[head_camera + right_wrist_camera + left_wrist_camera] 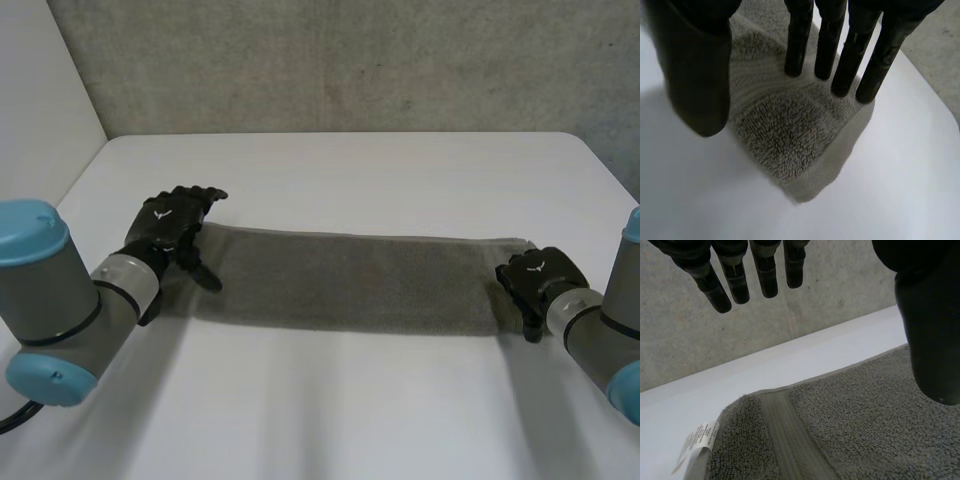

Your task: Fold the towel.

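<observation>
The towel (350, 280) lies stretched on the tabletop (350, 400); left hand (172, 226) and right hand (538, 276) flank its 2 short ends, fingers (799, 45) open, the right likely poised to grasp its end.

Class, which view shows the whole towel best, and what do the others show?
Head view: the towel lies as one long strip between left hand and right hand. The left wrist view gives one end with its white label; the right wrist view, the opposite corner.
</observation>
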